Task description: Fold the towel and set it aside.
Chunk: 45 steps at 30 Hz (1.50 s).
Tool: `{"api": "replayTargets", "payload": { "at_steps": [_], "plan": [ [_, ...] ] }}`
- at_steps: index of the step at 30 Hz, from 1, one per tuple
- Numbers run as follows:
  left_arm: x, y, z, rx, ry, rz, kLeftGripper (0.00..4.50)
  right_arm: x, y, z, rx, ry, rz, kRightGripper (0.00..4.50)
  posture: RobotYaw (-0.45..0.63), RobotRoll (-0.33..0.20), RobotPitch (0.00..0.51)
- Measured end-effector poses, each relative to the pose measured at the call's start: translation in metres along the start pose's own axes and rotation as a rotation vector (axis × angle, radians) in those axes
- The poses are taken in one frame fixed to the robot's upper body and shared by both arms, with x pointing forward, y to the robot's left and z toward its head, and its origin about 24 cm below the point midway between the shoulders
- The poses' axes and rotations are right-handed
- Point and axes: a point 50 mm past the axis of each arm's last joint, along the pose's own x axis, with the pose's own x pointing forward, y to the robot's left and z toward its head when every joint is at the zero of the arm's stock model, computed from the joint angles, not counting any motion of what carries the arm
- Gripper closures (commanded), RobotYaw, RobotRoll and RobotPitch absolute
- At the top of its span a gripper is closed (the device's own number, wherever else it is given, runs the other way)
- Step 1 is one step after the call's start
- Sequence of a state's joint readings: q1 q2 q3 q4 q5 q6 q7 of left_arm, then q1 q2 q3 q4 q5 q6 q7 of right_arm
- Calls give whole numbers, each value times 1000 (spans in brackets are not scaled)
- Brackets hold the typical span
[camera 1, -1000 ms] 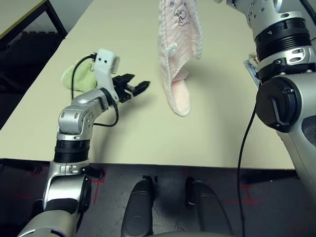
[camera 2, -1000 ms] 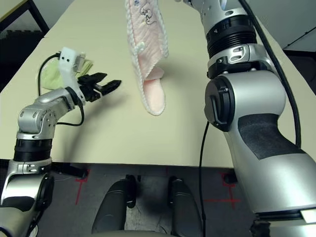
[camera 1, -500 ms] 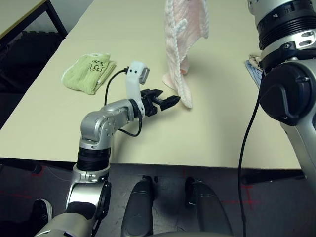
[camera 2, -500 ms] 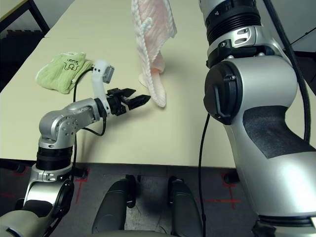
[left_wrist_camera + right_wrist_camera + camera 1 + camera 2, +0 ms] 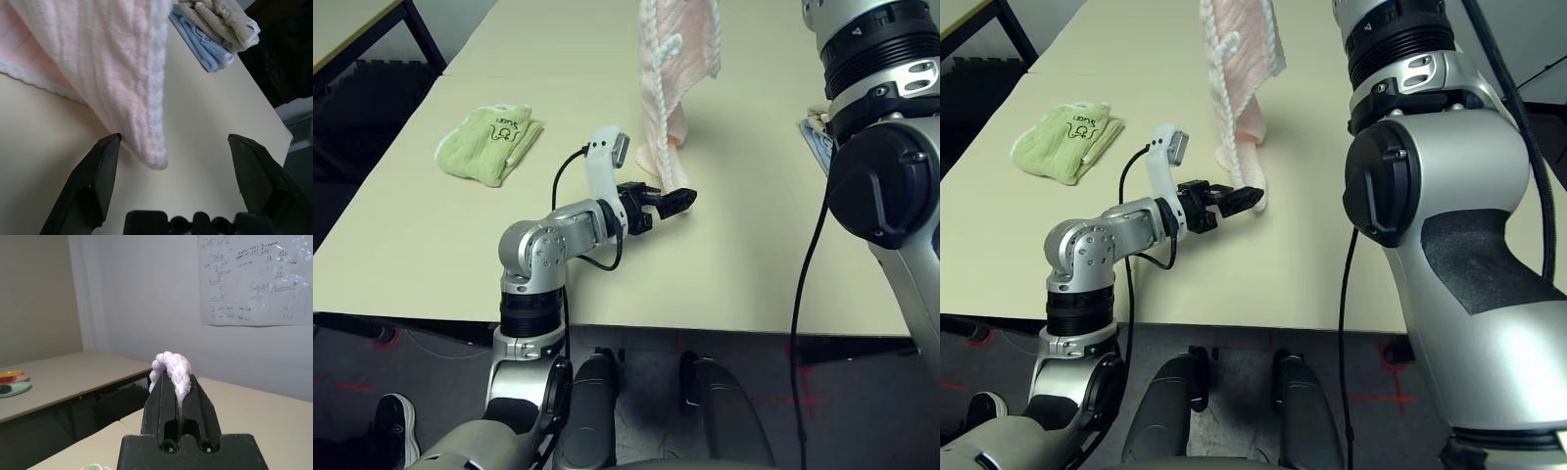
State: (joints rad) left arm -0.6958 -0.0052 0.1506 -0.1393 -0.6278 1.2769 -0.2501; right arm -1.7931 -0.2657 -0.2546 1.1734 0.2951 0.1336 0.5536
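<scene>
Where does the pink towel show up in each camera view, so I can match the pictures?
Left eye view: towel hangs top centre, lower tip near the open left gripper.
Right eye view: top centre-left.
Left wrist view: hanging corner between the fingers.
Right wrist view: pink tuft pinched in the shut right gripper.
Shared landmark: green towel.

You can read one printed word, roughly "Suan", on the folded light green towel [image 5: 488, 143], above a small printed figure. The whiteboard [image 5: 254, 279] on the far wall carries handwriting too small for you to read.
</scene>
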Motion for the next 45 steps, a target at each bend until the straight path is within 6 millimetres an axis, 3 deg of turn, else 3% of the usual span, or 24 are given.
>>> {"api": "replayTargets", "payload": {
  "at_steps": [16,39,42,45],
  "plan": [
    [11,6,-13,-152,59,76,56,0,1,-1,-4,-3,-2,4500,98,0,204],
    [6,18,-12,-80,70,169,93,1,1,-1,-5,-2,-2,4500,97,0,202],
    [7,17,-12,-83,67,163,687,1,1,-1,-7,0,-2,4500,97,0,201],
    [7,16,-12,-94,60,155,1723,1,1,-1,-9,1,-2,4500,97,0,201]
  ]
}}
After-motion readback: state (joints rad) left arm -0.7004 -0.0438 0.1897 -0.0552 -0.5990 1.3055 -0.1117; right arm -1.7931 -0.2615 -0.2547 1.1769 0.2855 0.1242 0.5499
